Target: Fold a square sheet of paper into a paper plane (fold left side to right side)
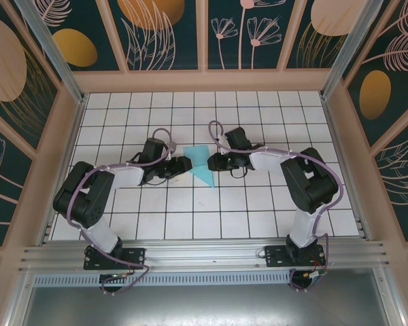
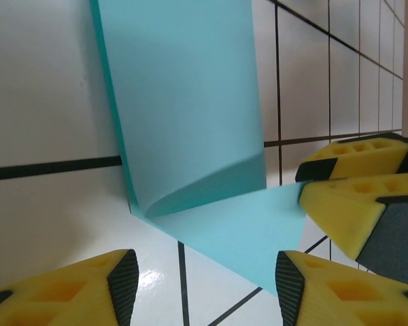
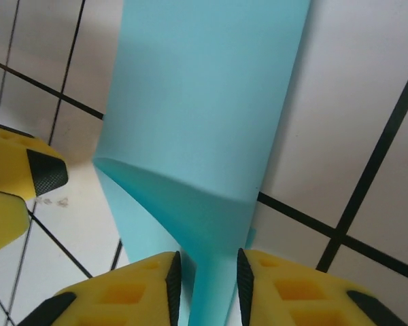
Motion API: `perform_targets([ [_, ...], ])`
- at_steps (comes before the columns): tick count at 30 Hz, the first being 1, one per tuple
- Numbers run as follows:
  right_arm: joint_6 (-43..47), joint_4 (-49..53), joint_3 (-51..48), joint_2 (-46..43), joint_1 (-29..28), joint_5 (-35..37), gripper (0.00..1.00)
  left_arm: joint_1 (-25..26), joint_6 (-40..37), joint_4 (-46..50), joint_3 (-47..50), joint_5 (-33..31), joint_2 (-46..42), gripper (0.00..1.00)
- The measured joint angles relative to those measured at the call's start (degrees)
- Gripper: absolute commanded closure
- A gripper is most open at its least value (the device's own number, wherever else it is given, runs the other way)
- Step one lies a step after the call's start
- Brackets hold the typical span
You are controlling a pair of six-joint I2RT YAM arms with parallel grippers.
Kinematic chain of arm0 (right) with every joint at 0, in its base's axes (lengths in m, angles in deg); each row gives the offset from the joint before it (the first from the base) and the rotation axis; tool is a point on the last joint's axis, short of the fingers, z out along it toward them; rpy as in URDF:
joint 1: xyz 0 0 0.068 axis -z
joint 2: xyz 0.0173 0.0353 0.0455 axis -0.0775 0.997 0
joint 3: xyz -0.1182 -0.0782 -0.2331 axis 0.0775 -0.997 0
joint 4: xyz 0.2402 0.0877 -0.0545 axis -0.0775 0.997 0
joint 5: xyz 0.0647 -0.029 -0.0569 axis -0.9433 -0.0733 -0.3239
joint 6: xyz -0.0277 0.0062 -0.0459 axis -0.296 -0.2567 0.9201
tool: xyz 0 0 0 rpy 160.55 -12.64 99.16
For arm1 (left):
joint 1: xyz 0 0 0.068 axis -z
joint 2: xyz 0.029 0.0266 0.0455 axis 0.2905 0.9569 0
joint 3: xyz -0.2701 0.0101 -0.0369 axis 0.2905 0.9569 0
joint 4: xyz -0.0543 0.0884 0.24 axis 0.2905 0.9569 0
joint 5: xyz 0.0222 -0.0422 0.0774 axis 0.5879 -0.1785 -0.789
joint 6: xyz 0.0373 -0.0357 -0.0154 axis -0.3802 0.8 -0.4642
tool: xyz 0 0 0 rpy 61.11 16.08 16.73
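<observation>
The turquoise square sheet of paper (image 1: 198, 156) lies mid-table, partly folded toward a pointed paper plane shape with its tip toward the near side. In the left wrist view, one layer of the paper (image 2: 190, 102) curls up off the tiles. My left gripper (image 1: 185, 164) is at the paper's left edge. It is open (image 2: 206, 285), with only a flat corner of the paper between its fingertips. My right gripper (image 1: 211, 163) is at the paper's right edge. It is closing (image 3: 205, 285) on a raised flap of the paper (image 3: 204, 102). Its yellow fingers (image 2: 347, 204) are around that edge.
The white grid-tiled table (image 1: 258, 204) is walled by patterned panels (image 1: 163, 34) at the back and sides. An aluminium rail (image 1: 204, 255) runs along the near edge by the arm bases. The left gripper's fingers (image 3: 13, 170) sit close to the right gripper.
</observation>
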Motion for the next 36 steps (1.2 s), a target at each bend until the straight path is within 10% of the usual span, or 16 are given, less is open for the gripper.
perform_targets([
  [4,0.2,0.2,0.0,0.0,0.0,0.5,0.96,0.9,0.5,-0.1,-1.1,0.3,2.2,0.41],
  [10,0.1,0.3,0.0,0.0,0.0,0.7,0.93,1.9,0.9,-0.1,-3.3,0.5,4.6,0.46],
  [21,0.8,0.2,-3.9,-7.3,-0.5,9.5,0.48,2.6,1.9,-1.6,-7.0,1.7,5.5,0.66],
  [36,3.0,-2.3,-8.7,-11.1,-13.8,20.7,0.52,2.9,3.3,-2.2,-7.5,1.6,5.1,0.72],
])
